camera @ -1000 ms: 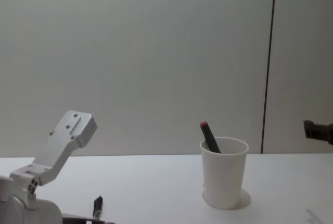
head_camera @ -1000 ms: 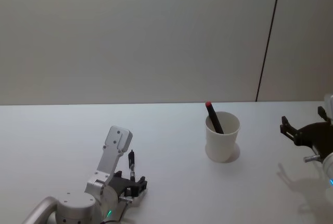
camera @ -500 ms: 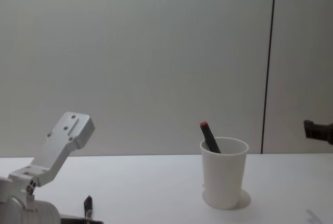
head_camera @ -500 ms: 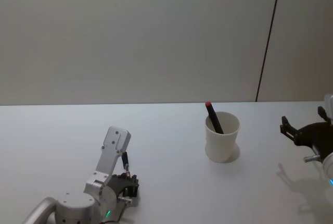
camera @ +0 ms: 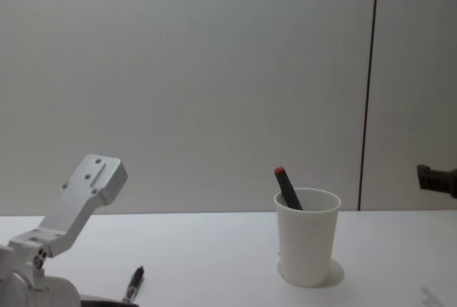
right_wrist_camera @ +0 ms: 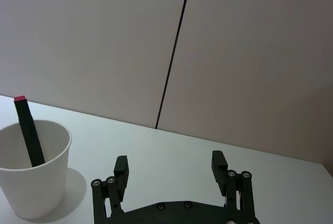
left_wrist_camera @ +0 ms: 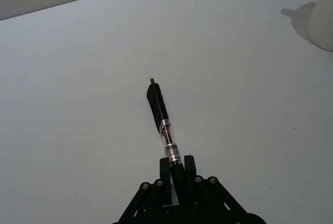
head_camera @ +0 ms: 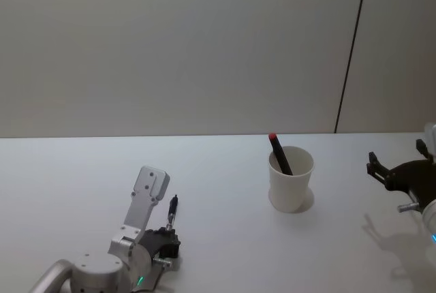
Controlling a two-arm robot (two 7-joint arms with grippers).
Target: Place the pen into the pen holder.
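A pen [left_wrist_camera: 162, 120] with a black grip and a clear barrel sticks out forward from my left gripper [left_wrist_camera: 177, 162], which is shut on its rear end. In the head view this gripper [head_camera: 167, 236] sits low at the near left of the table, and the pen [head_camera: 173, 210] points away from me. The pen holder [head_camera: 291, 178], a white paper cup, stands upright at centre right, well to the right of the pen. My right gripper [right_wrist_camera: 169, 159] is open and empty, hovering to the right of the pen holder [right_wrist_camera: 32, 174].
A black marker with a red cap [head_camera: 278, 152] leans inside the cup. The white table [head_camera: 225, 238] is bare between the left gripper and the cup. A plain wall with a dark vertical seam [head_camera: 351, 54] stands behind.
The left gripper has drawn back slightly toward me with the pen, and the pen's tip swung left and then back right. The cup and the right arm have not moved.
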